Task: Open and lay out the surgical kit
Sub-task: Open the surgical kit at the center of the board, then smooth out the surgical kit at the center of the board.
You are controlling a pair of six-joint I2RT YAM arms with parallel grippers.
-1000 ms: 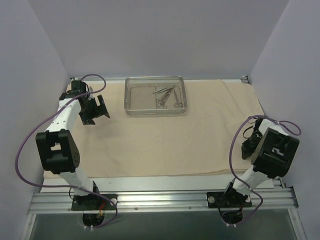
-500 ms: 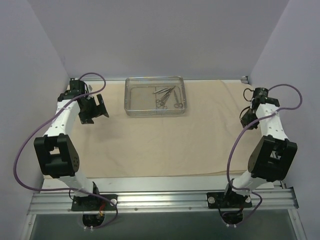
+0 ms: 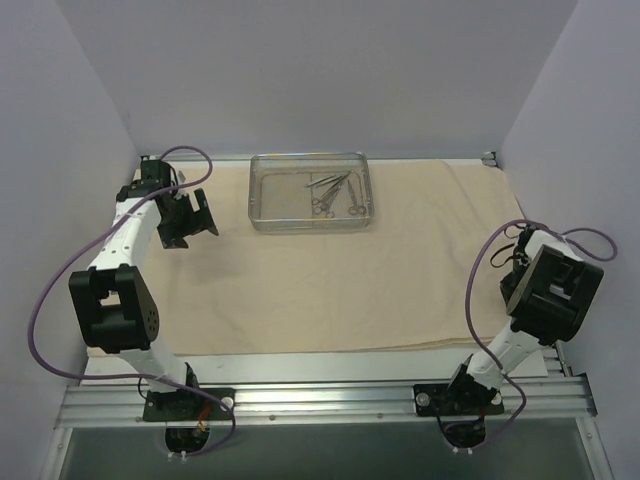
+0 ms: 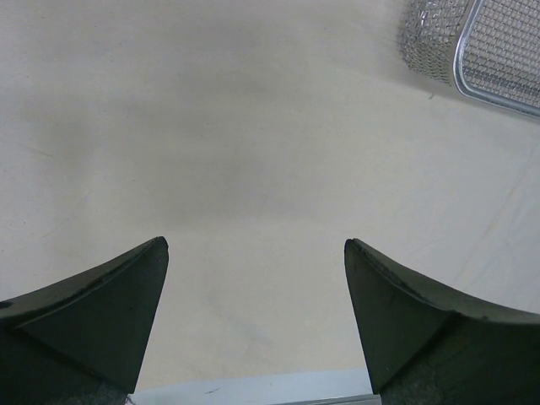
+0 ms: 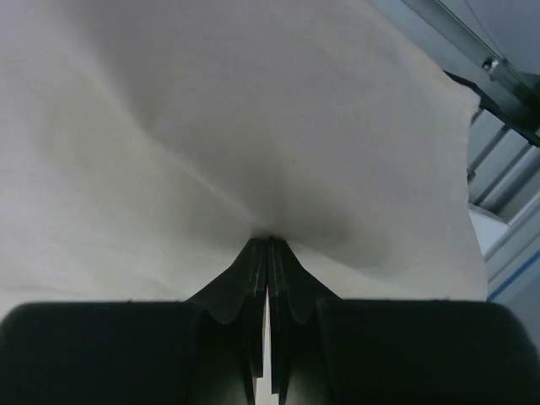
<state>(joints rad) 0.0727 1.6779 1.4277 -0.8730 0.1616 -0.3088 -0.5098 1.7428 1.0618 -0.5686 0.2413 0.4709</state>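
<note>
Cloth wrap (image 3: 330,290) spread flat; right claw (image 5: 268,241) pinches its edge.

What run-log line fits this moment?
cloth wrap spread | tray holds instruments | left gripper open over wrap | right gripper shut pinching wrap

No text, label, brand, number or sign can be read in any view. The beige cloth wrap (image 3: 320,285), the wire-mesh tray (image 3: 300,222) and the arms' black housings (image 3: 115,305) carry no legible marking.
</note>
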